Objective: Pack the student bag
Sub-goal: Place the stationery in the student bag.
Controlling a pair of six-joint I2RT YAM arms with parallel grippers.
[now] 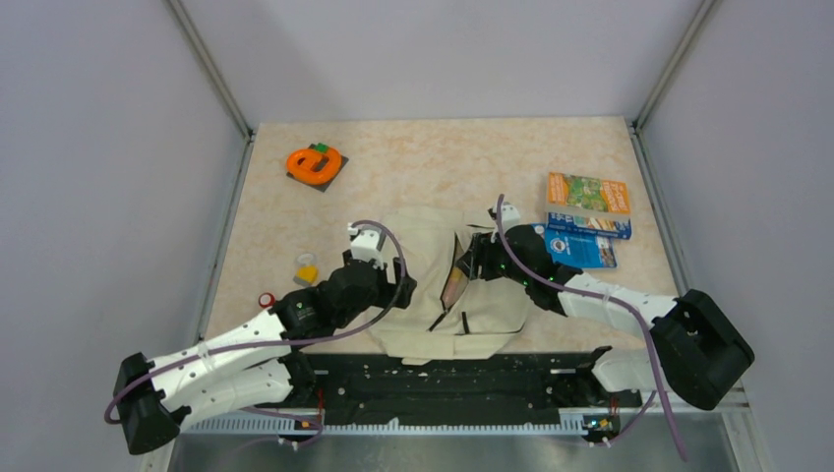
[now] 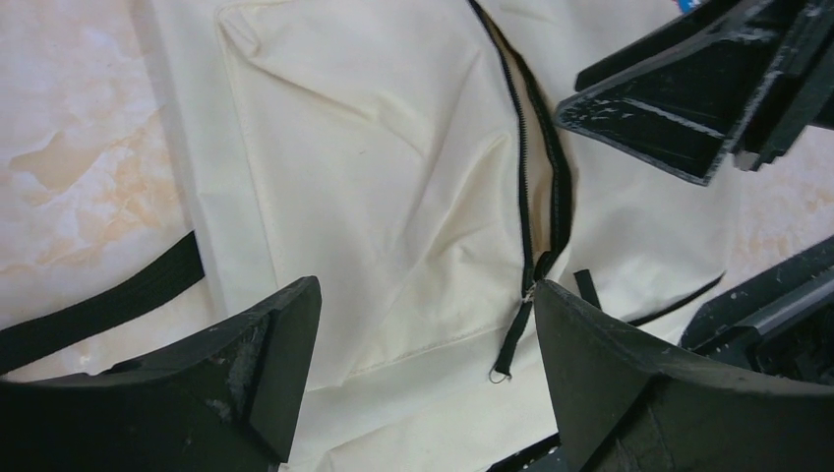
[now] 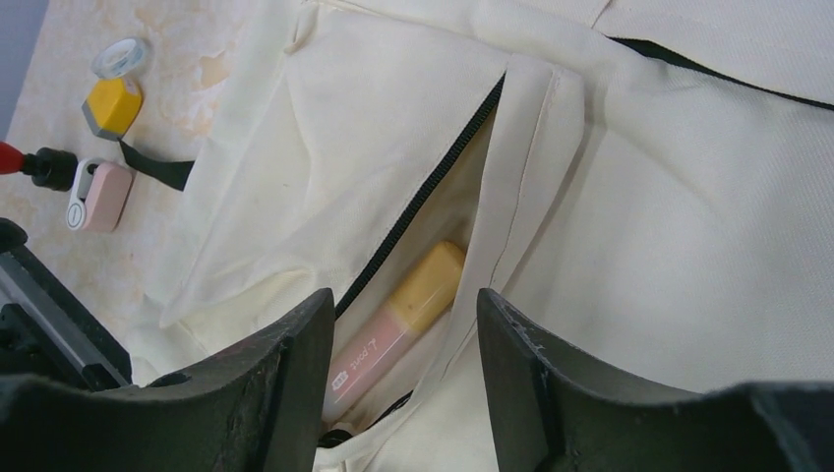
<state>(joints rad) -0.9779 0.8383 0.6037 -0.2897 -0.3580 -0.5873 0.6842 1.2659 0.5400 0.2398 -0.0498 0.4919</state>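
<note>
The cream student bag (image 1: 433, 295) lies flat in the middle of the table, near the arm bases. Its black zipper (image 2: 526, 197) is open, with the pull tab (image 2: 511, 339) hanging loose. A pink and yellow marker (image 3: 398, 329) lies inside the open pocket of the bag (image 3: 688, 197). My right gripper (image 3: 403, 324) is open just above the pocket mouth, its jaws either side of the marker without touching it; it also shows in the top view (image 1: 472, 261). My left gripper (image 2: 428, 324) is open and empty over the bag's left half (image 2: 374, 177), beside the zipper pull.
An orange booklet (image 1: 588, 193) and blue booklets (image 1: 580, 246) lie right of the bag. An orange pumpkin-shaped item (image 1: 315, 162) sits at the back left. A yellow block (image 3: 111, 106), a tape ring (image 3: 122, 57), a pink case (image 3: 100, 195) and a red-tipped item (image 3: 10, 157) lie left of the bag.
</note>
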